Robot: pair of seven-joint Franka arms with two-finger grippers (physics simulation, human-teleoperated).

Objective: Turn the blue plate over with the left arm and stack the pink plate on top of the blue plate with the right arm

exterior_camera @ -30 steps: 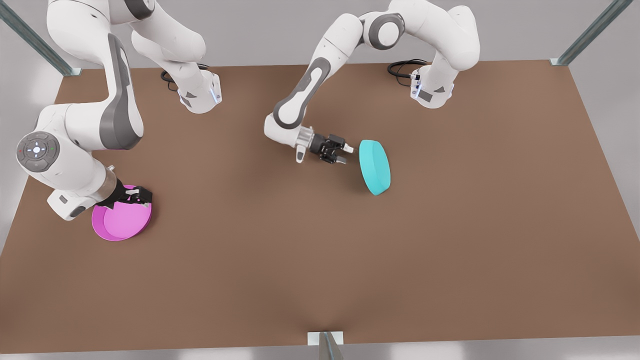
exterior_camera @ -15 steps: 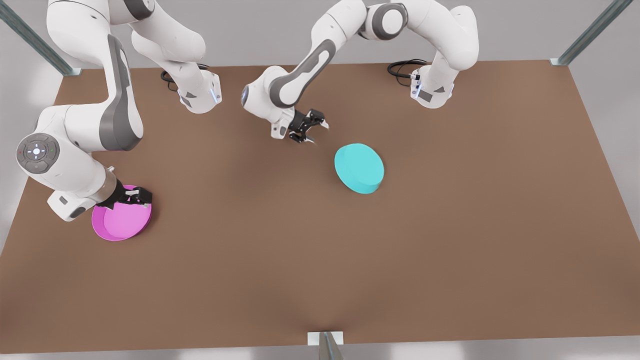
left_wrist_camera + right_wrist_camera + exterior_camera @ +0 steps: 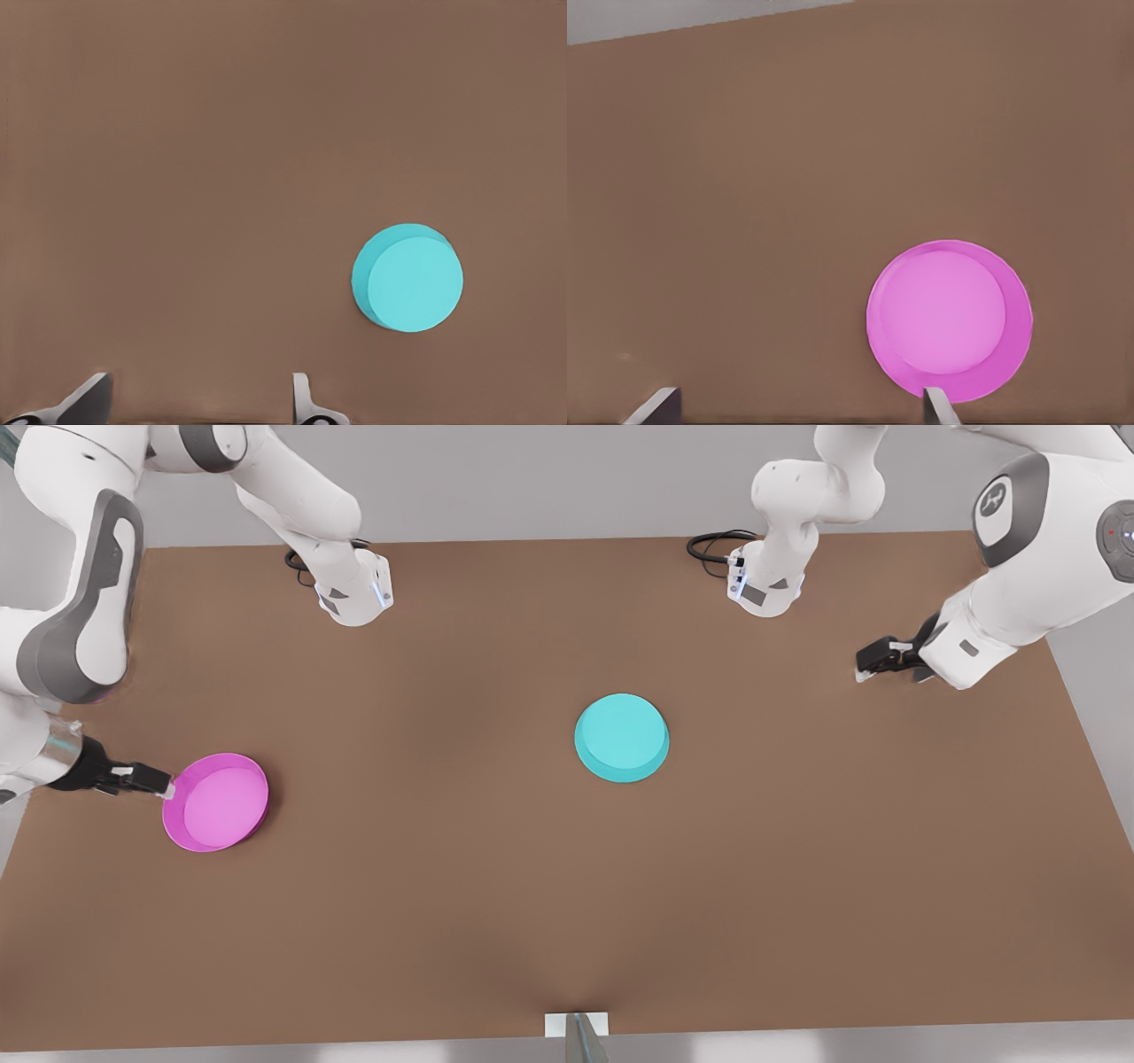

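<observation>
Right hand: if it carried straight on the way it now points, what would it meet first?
The table. The right hand points down at the table beside the plate, fingers spread in the right wrist view. Its height against the rim is unclear.

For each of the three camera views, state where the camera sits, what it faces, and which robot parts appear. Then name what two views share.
Front view: high above the table, looking down at both arms, the blue plate and the pink plate.
Left wrist view: on the left arm, facing the blue plate; open left gripper.
Right wrist view: on the right arm, facing the pink plate; open right gripper.
Shared: each plate appears in the front view and one wrist view.
</observation>
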